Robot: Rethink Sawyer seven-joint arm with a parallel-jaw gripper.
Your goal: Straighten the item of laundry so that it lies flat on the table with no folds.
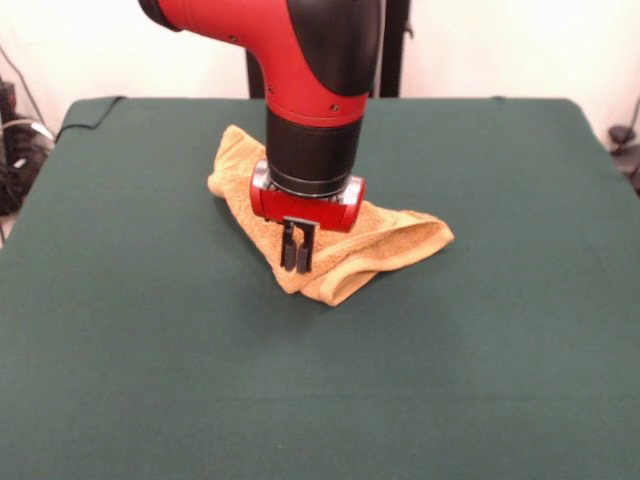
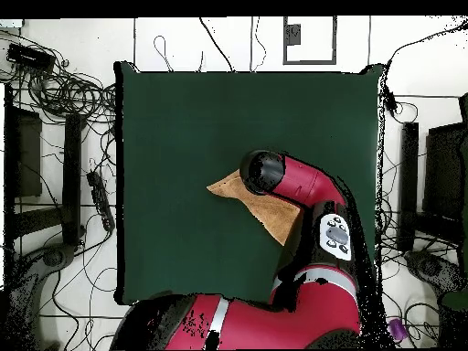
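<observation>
The item of laundry is an orange-tan towel, folded over and bunched into a long crumpled shape near the middle of the table. My gripper points straight down onto the towel's front fold. Its two black fingers stand close together and shut, their tips pressed into the cloth. In the overhead view the towel shows as a tan wedge on the table, and my arm covers its middle and hides the gripper.
Dark green cloth stretches wide on every side of the towel. Cables and dark equipment lie beyond the table's edges. A cable drapes over the far left corner in the front view.
</observation>
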